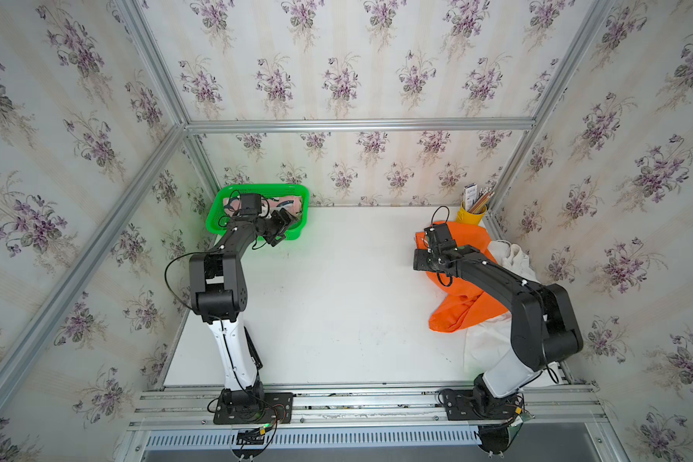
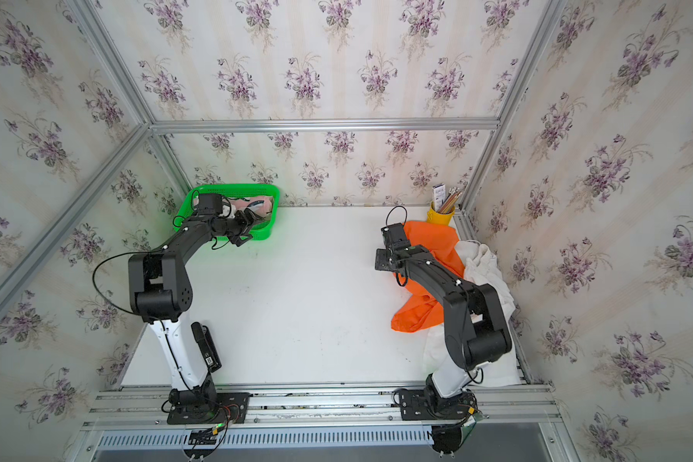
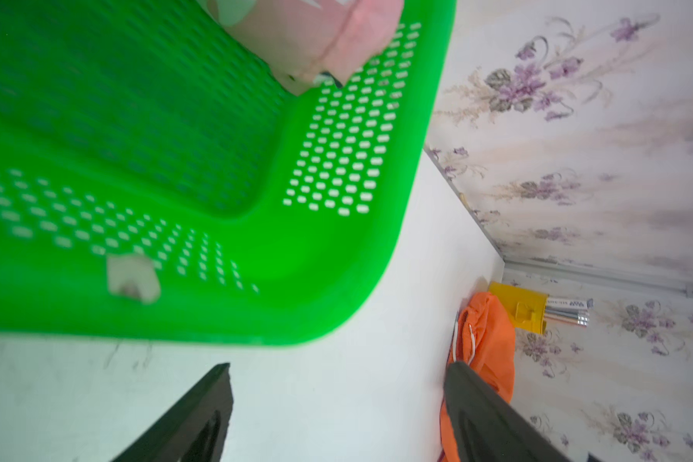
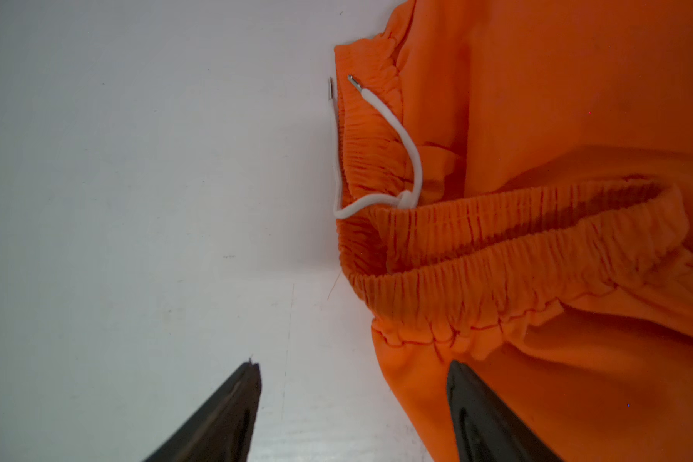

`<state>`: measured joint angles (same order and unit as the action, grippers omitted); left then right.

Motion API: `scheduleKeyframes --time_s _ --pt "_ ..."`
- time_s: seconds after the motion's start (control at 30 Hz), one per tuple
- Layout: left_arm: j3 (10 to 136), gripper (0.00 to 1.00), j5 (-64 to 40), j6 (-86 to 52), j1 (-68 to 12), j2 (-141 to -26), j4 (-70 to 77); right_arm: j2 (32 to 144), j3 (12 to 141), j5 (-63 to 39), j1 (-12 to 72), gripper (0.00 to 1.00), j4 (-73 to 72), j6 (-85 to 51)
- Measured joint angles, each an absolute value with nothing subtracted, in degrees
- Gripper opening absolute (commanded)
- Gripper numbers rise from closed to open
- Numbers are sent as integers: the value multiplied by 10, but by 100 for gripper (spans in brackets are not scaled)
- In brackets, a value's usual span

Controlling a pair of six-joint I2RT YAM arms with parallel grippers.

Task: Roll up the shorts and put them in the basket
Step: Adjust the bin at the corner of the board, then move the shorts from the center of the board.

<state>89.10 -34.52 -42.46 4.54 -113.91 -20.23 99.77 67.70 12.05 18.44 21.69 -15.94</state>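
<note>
White tabletop [image 1: 337, 300] | orange shorts [image 1: 457, 316] at frame right, long axis top-to-bottom | waistband [image 4: 517, 256] just beside my right gripper [image 4: 353, 366], the nearer one, jaws wide, empty | left gripper [image 3: 339, 366] spread, empty, by green basket [image 3: 337, 280]

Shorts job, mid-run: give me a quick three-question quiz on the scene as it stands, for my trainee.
1. True or false: the pink shorts lie inside the green basket.
2. Next to the orange shorts, the right gripper is: A) shut on cloth; B) open and empty; C) holding a pencil.
3. What does the left gripper hold?
Key: 1 true. 2 B. 3 Nothing; its jaws stand open.
</note>
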Motion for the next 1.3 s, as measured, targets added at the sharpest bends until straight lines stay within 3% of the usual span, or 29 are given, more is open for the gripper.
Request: scheduleKeyframes --time_s 0.1,0.2,0.27,0.33,0.37,0.63,0.87,0.9,1.0,1.03,1.1,1.3 --pt "827 87 -344 -408 27 -1079 -212 1063 719 143 180 72 217 -142" --pt "767 87 -340 -395 1 -1013 -219 1105 740 155 176 58 220 -133" --pt "732 87 -336 -390 -16 -973 -221 1116 743 158 176 40 223 -128" --pt "701 87 -334 -390 -34 -940 -221 1121 746 157 176 10 229 -119" --pt "690 87 -334 -390 -39 -929 -221 1121 748 157 176 0 232 -119" --pt "665 88 -314 -387 -48 -846 -235 1025 780 115 207 0 279 -108" --pt "671 89 -272 -366 -49 -798 -284 996 802 19 399 0 296 -135" --pt "669 89 -269 -363 -49 -795 -290 998 799 -5 428 6 296 -136" --pt "652 89 -255 -352 -49 -791 -312 990 762 -114 498 42 284 -153" --pt "646 89 -251 -349 -49 -789 -324 978 744 -142 510 48 286 -154" --pt "635 89 -240 -342 -49 -783 -343 940 710 -167 517 56 285 -170" --pt "595 85 -208 -321 -49 -777 -397 896 675 -125 512 60 283 -229"
